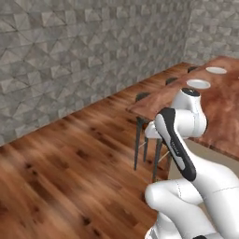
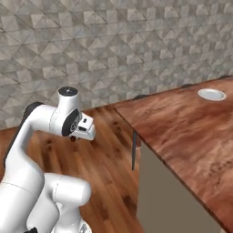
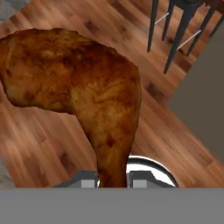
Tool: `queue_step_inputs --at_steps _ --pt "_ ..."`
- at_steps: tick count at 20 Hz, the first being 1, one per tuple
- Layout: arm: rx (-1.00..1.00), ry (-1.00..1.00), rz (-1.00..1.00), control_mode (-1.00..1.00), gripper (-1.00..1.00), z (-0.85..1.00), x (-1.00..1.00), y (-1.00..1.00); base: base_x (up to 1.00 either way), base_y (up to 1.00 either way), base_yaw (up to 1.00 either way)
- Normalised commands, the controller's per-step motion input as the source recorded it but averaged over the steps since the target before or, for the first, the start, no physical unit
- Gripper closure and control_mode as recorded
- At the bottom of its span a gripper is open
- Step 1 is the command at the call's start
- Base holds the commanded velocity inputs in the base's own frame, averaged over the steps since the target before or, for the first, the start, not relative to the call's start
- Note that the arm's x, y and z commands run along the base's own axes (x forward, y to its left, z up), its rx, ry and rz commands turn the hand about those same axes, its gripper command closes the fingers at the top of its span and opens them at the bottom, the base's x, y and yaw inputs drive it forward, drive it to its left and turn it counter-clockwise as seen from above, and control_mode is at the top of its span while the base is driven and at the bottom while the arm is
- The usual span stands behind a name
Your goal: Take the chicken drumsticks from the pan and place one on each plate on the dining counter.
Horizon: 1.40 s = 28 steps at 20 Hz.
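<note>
A large orange-brown chicken drumstick [image 3: 87, 87] hangs in front of the hand camera, its thin end running down between my gripper [image 3: 113, 180], which is shut on it. In the right base view my gripper [image 2: 75, 136] hangs over the wood floor, left of the dining counter [image 2: 182, 132] corner. Two white plates [image 1: 198, 84] [image 1: 216, 70] lie on the dining counter [image 1: 224, 116]; one plate [image 2: 211, 94] shows in the right base view. The pan and the other drumstick are out of view.
Dark stools [image 1: 142, 99] stand along the counter's far side, their legs [image 3: 175, 30] above the drumstick in the hand view. The beige cabinet front [image 2: 168, 195] faces me. A grey stone wall [image 1: 70, 56] stands behind open wood floor [image 1: 60, 172].
</note>
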Motion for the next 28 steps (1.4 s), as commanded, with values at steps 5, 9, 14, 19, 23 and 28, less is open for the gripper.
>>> queue_step_inputs --at_steps 5,9,14,19,23,28 --pt "0.0 0.0 0.0 1.0 1.0 0.0 0.0 0.0 0.64 0.91 -0.27" --pt "0.0 0.0 0.0 1.0 1.0 0.0 0.0 0.0 0.7 0.76 -0.42" --pt "0.0 0.0 0.0 1.0 1.0 0.0 0.0 0.0 0.73 0.7 -0.48" --pt "0.0 0.0 0.0 1.0 1.0 0.0 0.0 0.0 0.72 0.71 -0.48" --pt "0.0 0.0 0.0 1.0 1.0 0.0 0.0 0.0 0.64 0.81 -0.4" --pt "0.0 0.0 0.0 1.0 1.0 0.0 0.0 0.0 0.65 0.76 -0.45"
